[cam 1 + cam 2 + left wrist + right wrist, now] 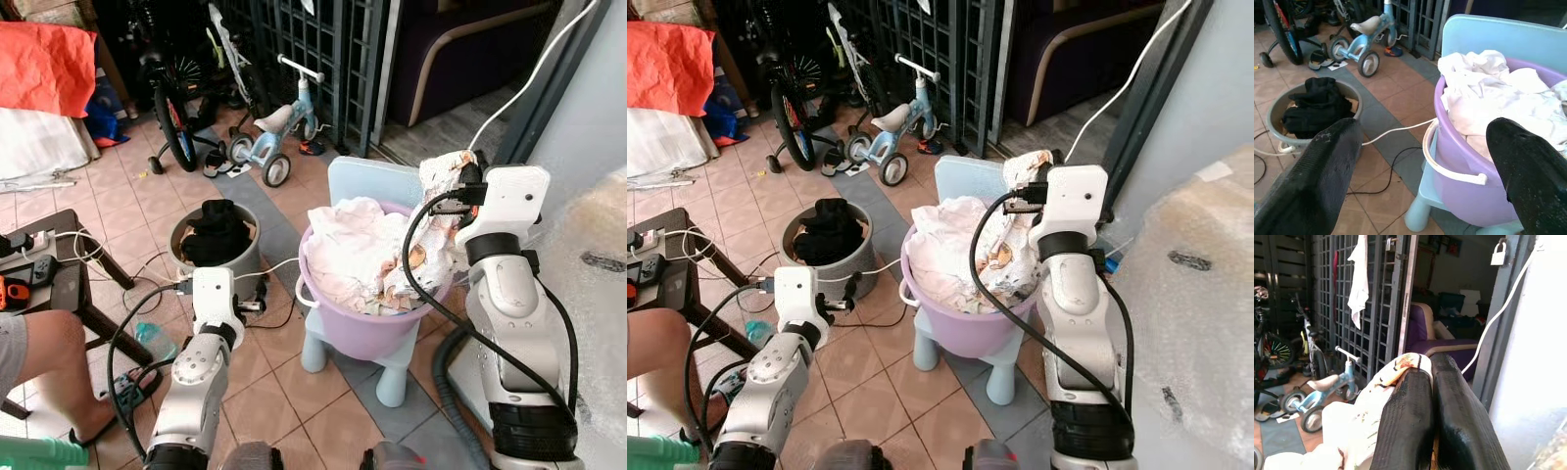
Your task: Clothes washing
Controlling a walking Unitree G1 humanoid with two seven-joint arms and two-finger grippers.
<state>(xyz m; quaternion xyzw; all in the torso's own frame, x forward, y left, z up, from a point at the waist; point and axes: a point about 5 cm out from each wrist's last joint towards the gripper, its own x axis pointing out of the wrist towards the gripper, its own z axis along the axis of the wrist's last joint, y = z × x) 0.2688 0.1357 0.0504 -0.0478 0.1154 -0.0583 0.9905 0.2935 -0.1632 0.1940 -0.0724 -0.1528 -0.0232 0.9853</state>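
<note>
White printed cloth (439, 201) hangs lifted above the heaped purple tub (377, 328) — crumpled.

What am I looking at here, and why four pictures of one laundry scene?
This is a walking humanoid robot doing laundry. Two pictures come from cameras on its head, looking down past its silver arms; the other two come from cameras on its wrists, looking along each gripper's black fingers. The right gripper is raised and shut on a printed white cloth, which trails down into the purple tub of pale laundry. That tub stands on a light blue child's chair. The left gripper is open, held low beside the tub. Beyond it, a grey basket holds dark clothes.
</note>
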